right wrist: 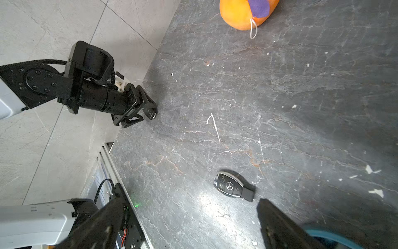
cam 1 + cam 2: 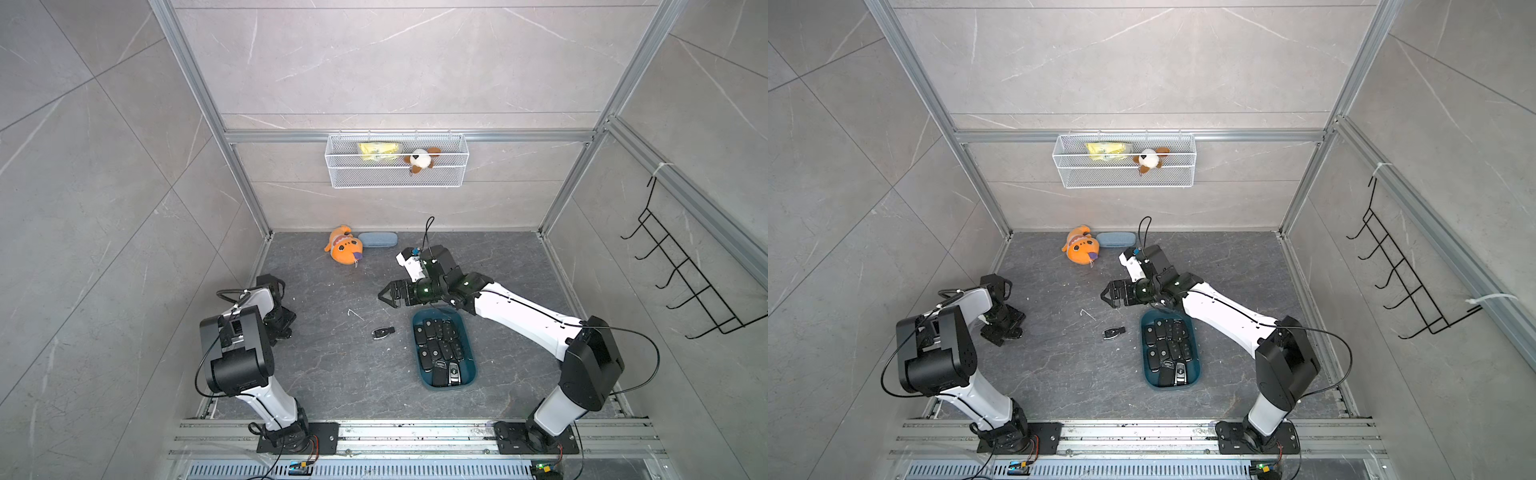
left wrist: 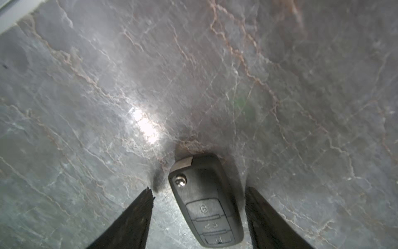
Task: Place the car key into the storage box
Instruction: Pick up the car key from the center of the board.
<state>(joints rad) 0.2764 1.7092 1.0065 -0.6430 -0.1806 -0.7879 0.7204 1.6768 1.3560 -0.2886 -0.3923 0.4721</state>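
dark grey desk (image 2: 332, 374), slate-like, veined in rust and white, flecked with pale scuffs; walled by pale marbled panels (image 2: 374, 62) in an aluminium frame (image 2: 407, 136). on the back rail, a white wire-mesh basket (image 2: 395, 178) holding a yellow packet (image 2: 380, 151) and a small plush dog (image 2: 420, 160); on the side wall, a black wire hook rack (image 2: 690, 270). at the desk's far edge, an orange plush toy (image 2: 344, 246) just beside a pale blue oblong case (image 2: 377, 240). on the right half, the storage box (image 2: 469, 345), dark teal plastic with rounded corners and low walls, crowded with glossy black key fobs (image 2: 440, 345). near its left wall, flat on the desk, a star-badged key fob (image 1: 233, 186). near the desk's left edge, the car key (image 3: 204, 200), matte black with three buttons, lying between the left fingers (image 3: 133, 217), parted to either side of it with a gap showing on one side. right fingers (image 1: 280, 226) spread wide and empty, hovering by the box's far end.
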